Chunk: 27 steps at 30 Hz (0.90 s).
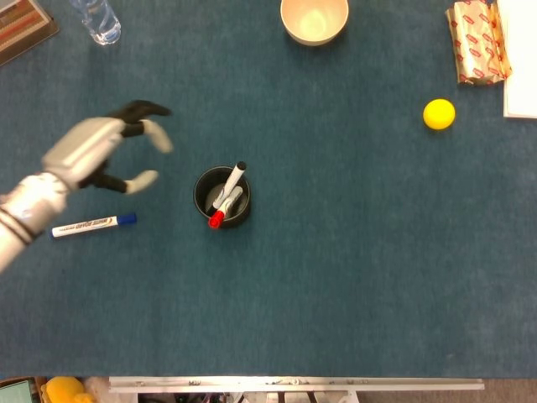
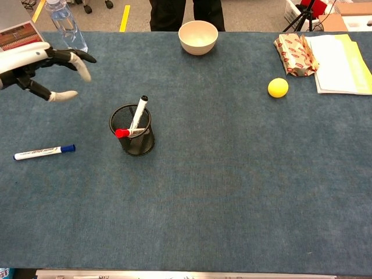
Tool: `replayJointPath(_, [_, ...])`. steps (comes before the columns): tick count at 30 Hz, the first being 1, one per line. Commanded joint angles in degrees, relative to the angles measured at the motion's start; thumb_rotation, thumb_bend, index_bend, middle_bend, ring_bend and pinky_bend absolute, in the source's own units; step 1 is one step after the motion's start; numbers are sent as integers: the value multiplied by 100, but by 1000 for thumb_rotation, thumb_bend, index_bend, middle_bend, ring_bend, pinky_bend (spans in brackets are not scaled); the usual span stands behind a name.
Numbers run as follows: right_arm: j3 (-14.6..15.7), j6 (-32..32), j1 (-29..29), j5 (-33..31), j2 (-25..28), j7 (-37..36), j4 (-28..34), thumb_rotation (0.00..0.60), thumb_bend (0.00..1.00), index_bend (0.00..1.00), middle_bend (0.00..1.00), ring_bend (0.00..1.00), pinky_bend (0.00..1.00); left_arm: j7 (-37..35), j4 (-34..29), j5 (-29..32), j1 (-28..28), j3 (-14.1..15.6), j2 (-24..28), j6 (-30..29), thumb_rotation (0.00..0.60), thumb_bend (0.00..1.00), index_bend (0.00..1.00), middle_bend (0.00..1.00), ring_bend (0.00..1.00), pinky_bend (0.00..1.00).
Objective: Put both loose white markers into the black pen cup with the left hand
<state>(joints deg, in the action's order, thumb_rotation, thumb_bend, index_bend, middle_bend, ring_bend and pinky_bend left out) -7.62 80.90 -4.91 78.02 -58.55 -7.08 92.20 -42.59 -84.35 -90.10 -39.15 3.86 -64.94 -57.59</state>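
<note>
The black mesh pen cup [image 1: 222,198] [image 2: 133,130] stands left of the table's middle. Two white markers sit in it: a black-capped one [image 1: 234,180] [image 2: 138,110] leaning up out of the rim, and a red-capped one [image 1: 220,211] [image 2: 127,132] lying across the rim. A third white marker with a blue cap [image 1: 92,225] [image 2: 44,152] lies flat on the cloth left of the cup. My left hand [image 1: 101,151] [image 2: 40,65] hovers well left of the cup, behind the blue-capped marker, fingers spread and holding nothing. My right hand shows in neither view.
A cream bowl [image 1: 314,20] [image 2: 198,36] sits at the back centre. A yellow ball [image 1: 439,113] [image 2: 278,87], a wrapped packet [image 1: 477,42] and papers [image 2: 343,55] are at the back right. A water bottle [image 1: 96,18] [image 2: 64,23] and a booklet [image 2: 23,36] stand at the back left.
</note>
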Motion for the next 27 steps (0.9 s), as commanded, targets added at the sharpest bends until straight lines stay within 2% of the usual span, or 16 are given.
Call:
replayJointPath(1, [2,-21,-18,10,-20,0,-18,600,130,207,303,158,317,239,127,57,219,110,199,-133,600,323,462,148,65,163])
replayJointPath(7, [-6,-72,-70,26,-60,19,-39,600,130,207,303,158,317,961,381,167,610,228,301,-344,600,323,461,151,66,163])
replayJointPath(15, [-8,-90,-107,54,-62,71,14,600,130,207,303,158,317,1629,443,212,945,350,318,-397,600,323,409,151,66,163])
replayJointPath(27, [8,-56,-110,89,-49,131,104,600,130,207,303,158,317,2501,388,114,1234,494,14,-292,600,323,411,151,66,163])
